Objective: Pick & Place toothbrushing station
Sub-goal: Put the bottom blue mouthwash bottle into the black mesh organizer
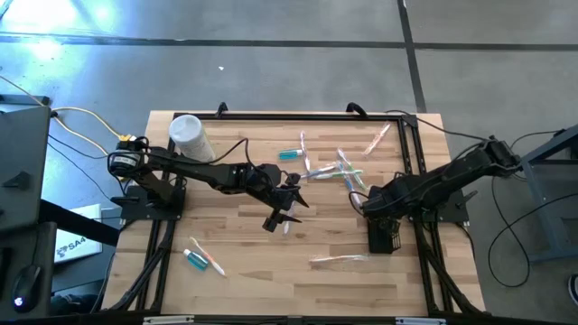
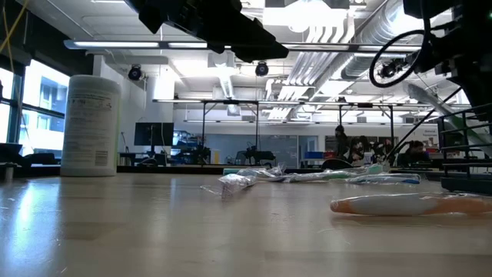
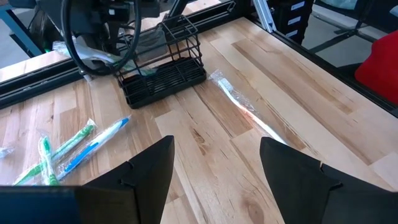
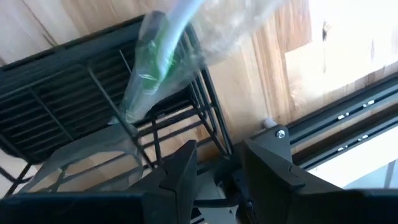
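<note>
The black wire-mesh holder [image 1: 384, 235] stands on the table at the right and also shows in the left wrist view [image 3: 165, 74]. My right gripper [image 1: 366, 206] hovers just over it, fingers a little apart [image 4: 217, 155], touching nothing that I can see. A wrapped green-headed toothbrush [image 4: 155, 62] sticks slanting into the holder, head end down. My left gripper [image 1: 282, 215] is open and empty [image 3: 214, 155] above the table's middle. Several wrapped toothbrushes [image 1: 330, 170] lie behind it, and one more lies [image 1: 339, 260] near the front. A teal tube [image 1: 289, 155] lies at the centre back.
A white canister [image 1: 190, 135] stands at the back left. A teal tube and a toothbrush [image 1: 212, 262] lie at the front left. One toothbrush [image 1: 379, 135] lies at the back right. A black frame rail [image 1: 411, 162] runs along the table's right side.
</note>
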You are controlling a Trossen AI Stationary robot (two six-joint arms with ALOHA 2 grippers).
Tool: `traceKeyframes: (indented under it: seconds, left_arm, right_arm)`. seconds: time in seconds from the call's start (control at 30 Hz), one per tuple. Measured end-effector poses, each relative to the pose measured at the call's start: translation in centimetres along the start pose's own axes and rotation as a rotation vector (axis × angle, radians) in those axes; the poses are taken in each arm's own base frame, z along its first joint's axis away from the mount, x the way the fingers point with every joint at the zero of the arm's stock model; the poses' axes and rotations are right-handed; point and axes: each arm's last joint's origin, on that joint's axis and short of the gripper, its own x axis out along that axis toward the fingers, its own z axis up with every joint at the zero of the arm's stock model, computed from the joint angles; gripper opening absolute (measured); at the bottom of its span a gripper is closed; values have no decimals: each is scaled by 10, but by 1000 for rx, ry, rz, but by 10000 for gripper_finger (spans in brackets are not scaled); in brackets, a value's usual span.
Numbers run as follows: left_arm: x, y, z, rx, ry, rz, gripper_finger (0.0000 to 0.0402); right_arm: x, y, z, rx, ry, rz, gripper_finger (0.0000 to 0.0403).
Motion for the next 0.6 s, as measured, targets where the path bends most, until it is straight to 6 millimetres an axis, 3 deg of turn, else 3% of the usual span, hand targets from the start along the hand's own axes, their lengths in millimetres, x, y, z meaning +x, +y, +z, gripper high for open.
traceKeyframes:
  seconds: [0.4, 0.6]
  left_arm:
    - [0, 0, -1, -2, 7, -2, 237]
    - [0, -2, -6, -17, 58, -18, 237]
  right_arm:
    - [-35, -6, -1, 15, -4, 30, 119]
    - [-66, -7, -5, 102, 30, 264, 119]
